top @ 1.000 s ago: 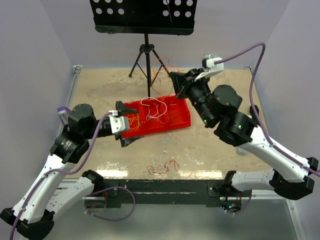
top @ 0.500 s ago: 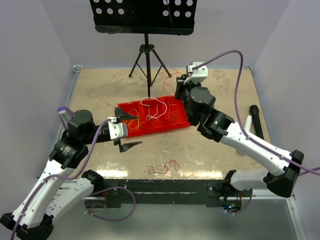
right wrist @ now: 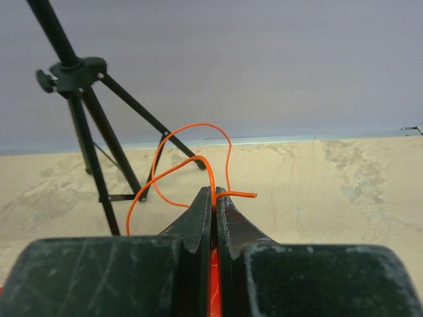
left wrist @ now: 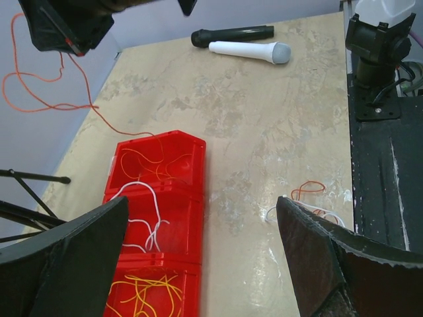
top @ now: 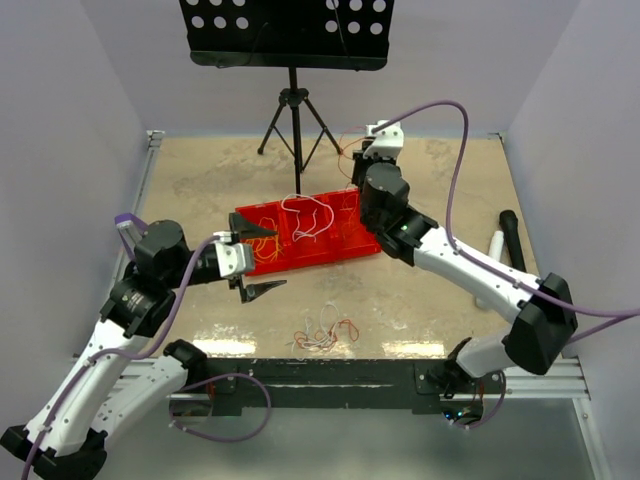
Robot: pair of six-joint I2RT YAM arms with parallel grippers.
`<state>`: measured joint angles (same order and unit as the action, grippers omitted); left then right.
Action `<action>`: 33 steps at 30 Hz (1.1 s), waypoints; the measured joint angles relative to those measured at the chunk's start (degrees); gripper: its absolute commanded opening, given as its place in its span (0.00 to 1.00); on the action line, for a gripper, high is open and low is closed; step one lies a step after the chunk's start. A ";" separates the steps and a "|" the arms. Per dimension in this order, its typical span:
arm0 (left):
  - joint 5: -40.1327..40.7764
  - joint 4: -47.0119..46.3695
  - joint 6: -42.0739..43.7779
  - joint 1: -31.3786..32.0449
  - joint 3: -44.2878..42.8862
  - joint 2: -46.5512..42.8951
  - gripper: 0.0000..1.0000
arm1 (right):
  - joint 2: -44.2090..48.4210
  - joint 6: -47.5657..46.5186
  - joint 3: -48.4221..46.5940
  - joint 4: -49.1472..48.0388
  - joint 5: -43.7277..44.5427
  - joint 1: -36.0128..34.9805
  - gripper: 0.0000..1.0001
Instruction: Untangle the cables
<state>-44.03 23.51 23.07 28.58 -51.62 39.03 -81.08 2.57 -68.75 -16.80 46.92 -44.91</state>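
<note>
1. My left gripper [top: 262, 260] stands spread wide just off the red tray's [top: 372, 243] left end. My right gripper [right wrist: 215, 193] is pressed together, pinching an orange cable [right wrist: 198, 158].
2. A clump of cables [top: 325, 335] lies near the front edge of the mottled beige table [top: 200, 180].
3. Yellow cables [top: 268, 246] and white cables [top: 312, 215] sit in the tray.
4. Beyond it, a black tripod stand [top: 292, 105] rises against pale lilac walls [top: 80, 100].
5. Since a second ago my right arm has stretched toward the far edge, and my left gripper has barely moved.

Nothing for you to read right now — no lettering, number or brand mark can be made out on the red tray [left wrist: 198, 198], the black microphone [left wrist: 231, 34], the white microphone [left wrist: 248, 51] or the music stand [top: 287, 30].
</note>
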 measured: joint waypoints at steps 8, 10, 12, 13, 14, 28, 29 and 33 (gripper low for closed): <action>0.63 -0.33 -0.02 0.00 0.00 -1.03 0.98 | -6.69 0.42 2.10 -1.31 0.15 2.67 0.00; 0.79 -0.35 -0.04 0.00 0.00 -1.29 0.98 | -8.07 1.44 2.38 -0.33 0.17 3.10 0.00; 0.81 -0.37 -0.07 0.00 0.00 -1.46 0.98 | -9.64 2.91 2.38 1.29 0.04 3.74 0.00; 0.83 -0.37 -0.09 0.00 0.00 -1.53 0.98 | -10.23 3.78 2.40 2.43 -0.04 4.13 0.00; 0.83 -0.42 -0.13 0.00 0.00 -1.55 0.98 | -10.64 4.63 2.47 3.54 -0.13 4.52 0.00; 0.94 -2.69 -1.46 0.00 0.00 -1.95 0.98 | -15.65 14.64 2.58 16.09 -10.08 5.49 0.00; 0.94 -2.69 -1.46 0.00 0.00 -2.05 0.98 | -15.82 14.91 2.62 16.37 -10.47 5.49 0.00; 1.01 -2.71 -1.46 0.00 0.00 -2.36 0.98 | -17.70 16.15 2.38 17.79 -10.82 5.60 0.00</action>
<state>-43.03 20.80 21.61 28.58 -51.62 36.67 -98.78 18.72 -66.37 0.99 36.10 -39.31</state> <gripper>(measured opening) 0.981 0.014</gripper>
